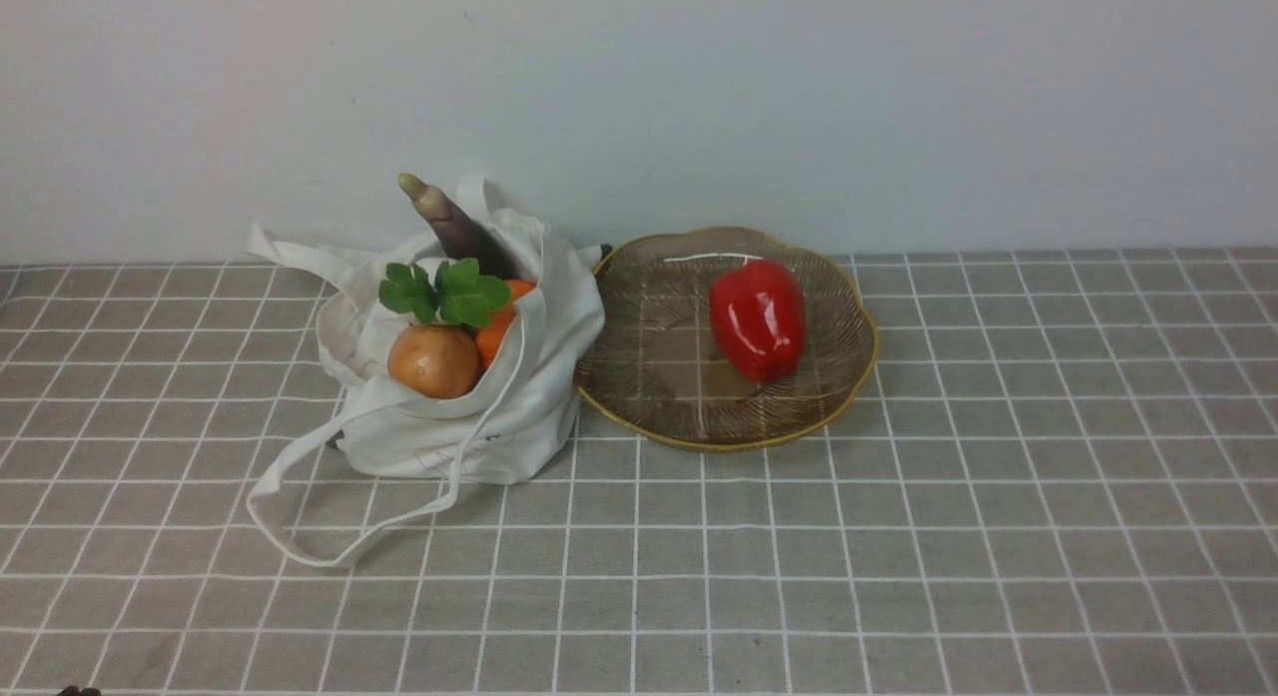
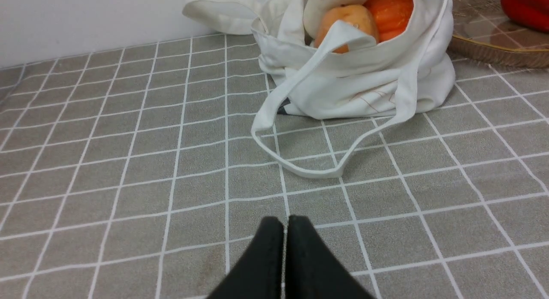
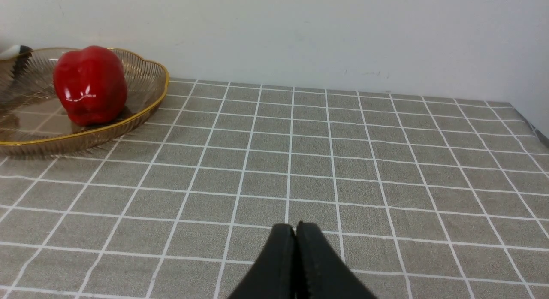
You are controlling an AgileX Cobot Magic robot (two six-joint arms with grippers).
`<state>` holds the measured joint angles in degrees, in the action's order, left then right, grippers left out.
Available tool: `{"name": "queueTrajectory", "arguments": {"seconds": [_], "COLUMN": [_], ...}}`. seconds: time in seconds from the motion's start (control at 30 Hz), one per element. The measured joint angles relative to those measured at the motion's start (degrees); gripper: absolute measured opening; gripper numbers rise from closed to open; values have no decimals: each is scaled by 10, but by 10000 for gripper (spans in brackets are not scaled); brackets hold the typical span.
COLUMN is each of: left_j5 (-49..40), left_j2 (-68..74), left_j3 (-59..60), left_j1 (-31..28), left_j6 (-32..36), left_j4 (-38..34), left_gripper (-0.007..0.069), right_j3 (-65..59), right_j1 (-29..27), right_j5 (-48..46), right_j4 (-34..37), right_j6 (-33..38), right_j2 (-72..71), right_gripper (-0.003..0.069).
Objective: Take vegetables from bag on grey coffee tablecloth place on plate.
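The white cloth bag (image 1: 469, 416) stands on the grey checked tablecloth (image 1: 899, 536), left of the plate (image 1: 649, 376). In the bag are a tan potato (image 1: 433, 360), an orange carrot (image 1: 496, 327) with green leaves (image 1: 444, 293), and a purple eggplant (image 1: 459, 232) sticking up. The red bell pepper (image 1: 757, 317) lies on the plate. My left gripper (image 2: 285, 224) is shut and empty, low over the cloth, short of the bag (image 2: 364, 76). My right gripper (image 3: 295, 231) is shut and empty, to the right of the plate (image 3: 141, 114) and the pepper (image 3: 90, 84). Neither gripper shows in the front view.
The bag's long strap (image 1: 300, 536) loops out on the cloth toward me, also in the left wrist view (image 2: 300, 166). A white wall (image 1: 799, 97) runs close behind the bag and plate. The table's right edge (image 3: 532, 127) shows in the right wrist view.
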<state>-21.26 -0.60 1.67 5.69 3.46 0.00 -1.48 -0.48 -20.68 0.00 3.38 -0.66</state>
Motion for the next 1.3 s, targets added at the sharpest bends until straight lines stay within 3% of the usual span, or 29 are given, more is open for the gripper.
{"name": "queueTrajectory", "arguments": {"seconds": [0.27,0.47,1.3], "left_j5": [0,-1,-1], "left_j2": [0,0,0], "left_j3": [0,0,0], "left_j1": [-3,-39,-40], "left_j6": [0,0,0], "left_j4": [0,0,0], "left_gripper": [-5,-5,-5], "right_j3": [0,0,0], "right_j1": [0,0,0], "right_j5": [0,0,0], "right_j4": [0,0,0], "right_j6": [0,0,0], "right_j2": [0,0,0], "right_gripper": [-15,-15,-15]}}
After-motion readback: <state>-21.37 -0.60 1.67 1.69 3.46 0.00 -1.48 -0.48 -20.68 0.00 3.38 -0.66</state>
